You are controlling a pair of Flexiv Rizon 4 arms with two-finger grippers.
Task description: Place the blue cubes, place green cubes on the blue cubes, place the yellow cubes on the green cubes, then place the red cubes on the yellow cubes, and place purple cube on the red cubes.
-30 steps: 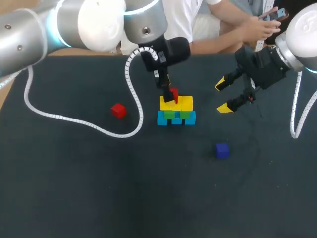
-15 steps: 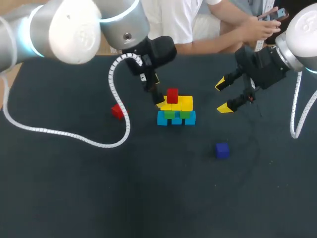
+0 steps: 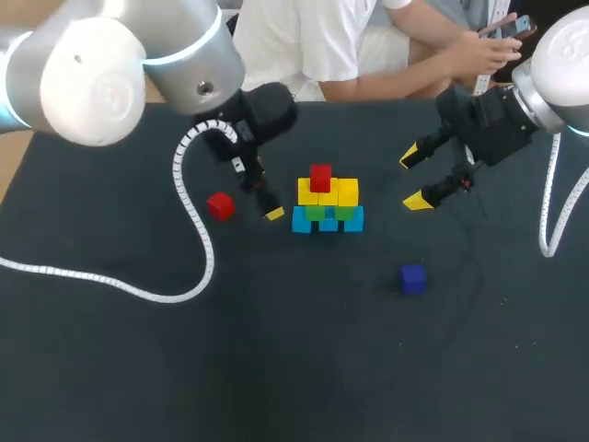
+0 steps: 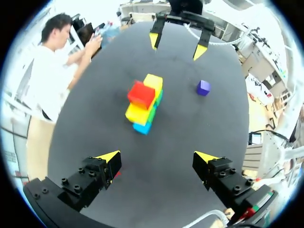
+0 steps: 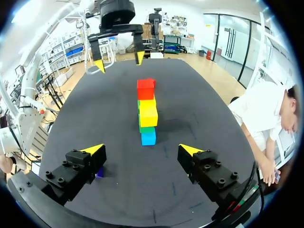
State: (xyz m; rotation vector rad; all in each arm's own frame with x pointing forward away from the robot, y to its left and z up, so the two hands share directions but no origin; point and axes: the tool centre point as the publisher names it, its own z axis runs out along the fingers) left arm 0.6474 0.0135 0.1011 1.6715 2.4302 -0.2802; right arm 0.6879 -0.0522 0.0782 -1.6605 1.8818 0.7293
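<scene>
A stack stands mid-table: blue cubes (image 3: 328, 222) at the base, green cubes (image 3: 327, 212) on them, yellow cubes (image 3: 329, 192) above, and one red cube (image 3: 320, 177) on top. A second red cube (image 3: 219, 205) lies loose to the stack's left, and a purple cube (image 3: 413, 278) lies to its front right. My left gripper (image 3: 262, 203) hangs open between the loose red cube and the stack, holding nothing. In the left wrist view the left gripper (image 4: 157, 157) faces the stack (image 4: 142, 102). My right gripper (image 3: 413, 180) is open to the stack's right, the stack (image 5: 147, 111) ahead of it.
The left arm's white cable (image 3: 189, 258) trails over the table's left half. A person sits past the far edge without touching the table. The dark tabletop (image 3: 294, 368) stretches bare toward the front.
My left gripper has drawn back to the left from the stack, leaving a red cube on the yellow cubes. The right arm has kept still.
</scene>
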